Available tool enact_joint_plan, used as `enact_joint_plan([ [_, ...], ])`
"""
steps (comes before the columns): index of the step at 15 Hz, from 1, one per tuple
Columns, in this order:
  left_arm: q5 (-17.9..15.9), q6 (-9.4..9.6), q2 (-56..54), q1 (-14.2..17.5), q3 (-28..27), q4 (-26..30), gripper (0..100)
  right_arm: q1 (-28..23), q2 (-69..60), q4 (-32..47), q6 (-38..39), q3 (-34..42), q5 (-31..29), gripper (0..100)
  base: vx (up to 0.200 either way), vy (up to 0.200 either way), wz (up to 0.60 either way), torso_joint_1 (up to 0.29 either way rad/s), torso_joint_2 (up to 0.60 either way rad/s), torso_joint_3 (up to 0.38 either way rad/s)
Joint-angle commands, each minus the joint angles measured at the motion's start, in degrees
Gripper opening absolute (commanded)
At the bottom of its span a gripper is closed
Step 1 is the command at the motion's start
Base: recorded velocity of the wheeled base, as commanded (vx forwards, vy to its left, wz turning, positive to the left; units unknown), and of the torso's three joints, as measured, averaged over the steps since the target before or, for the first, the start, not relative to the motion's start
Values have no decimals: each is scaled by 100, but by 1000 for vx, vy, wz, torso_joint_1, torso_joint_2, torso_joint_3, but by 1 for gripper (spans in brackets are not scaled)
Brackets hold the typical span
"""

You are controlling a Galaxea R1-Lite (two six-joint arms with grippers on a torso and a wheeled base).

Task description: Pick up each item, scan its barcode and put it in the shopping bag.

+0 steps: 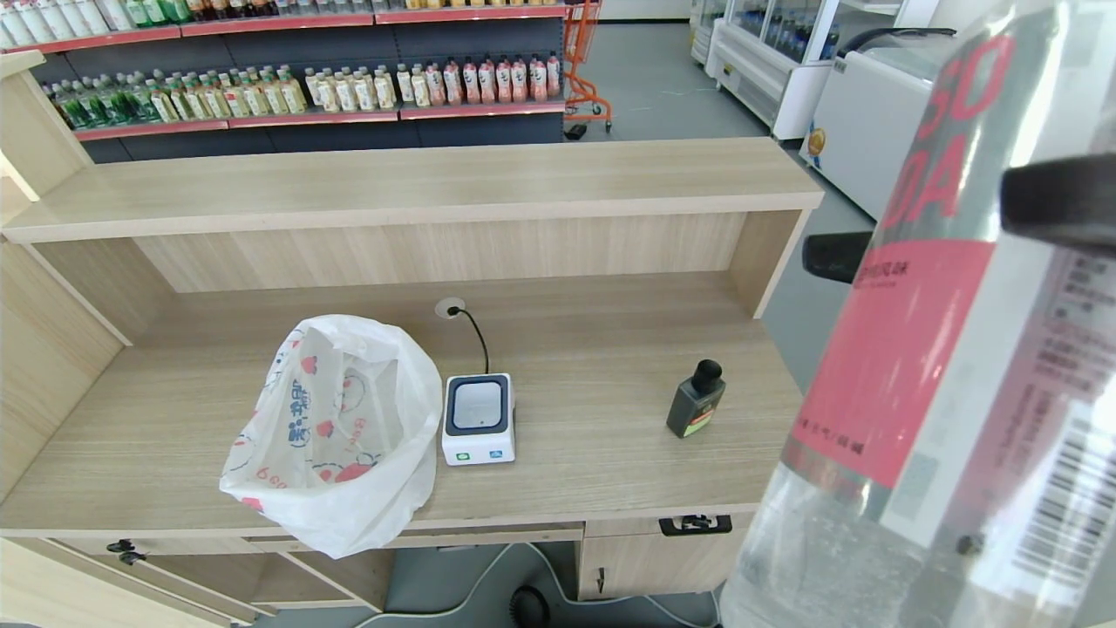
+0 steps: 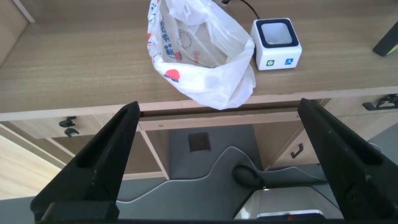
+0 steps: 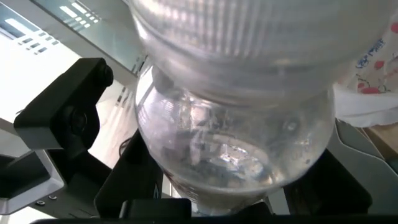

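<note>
Right gripper is clasping the soda bottle between its fingers, high and right of the scanner. Left gripper is hanging wide open.

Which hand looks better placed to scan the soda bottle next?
Right. The right hand grips the soda bottle, raised right of the scanner; the left hand hangs open and empty before the counter.

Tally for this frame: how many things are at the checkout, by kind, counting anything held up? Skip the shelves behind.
Bottles: 2 (soda bottle held up, small dark bottle standing on the counter)
Shopping bag: 1
Barcode scanner: 1
Total: 4
</note>
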Motion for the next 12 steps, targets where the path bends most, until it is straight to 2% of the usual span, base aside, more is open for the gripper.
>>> enact_joint_plan([
  [1, 0, -1, -2, 0, 0, -3, 100, -24, 24, 32, -1, -34, -8, 0, 0, 0, 0, 0, 0, 0],
  [6, 0, -1, -2, 0, 0, 6, 100, -15, -2, 59, -28, 19, -17, 0, 0, 0, 0, 0, 0, 0],
  [9, 0, -1, -2, 0, 0, -3, 100, -67, -2, 190, -326, 19, -132, 0, 0, 0, 0, 0, 0, 0],
  [10, 0, -1, -2, 0, 0, -3, 100, -261, 59, 234, -722, 63, -474, 0, 0, 0, 0, 0, 0, 0],
  [12, 0, -1, -2, 0, 0, -3, 100, -375, 358, 173, -2330, 300, -2109, 0, 0, 0, 0, 0, 0, 0],
])
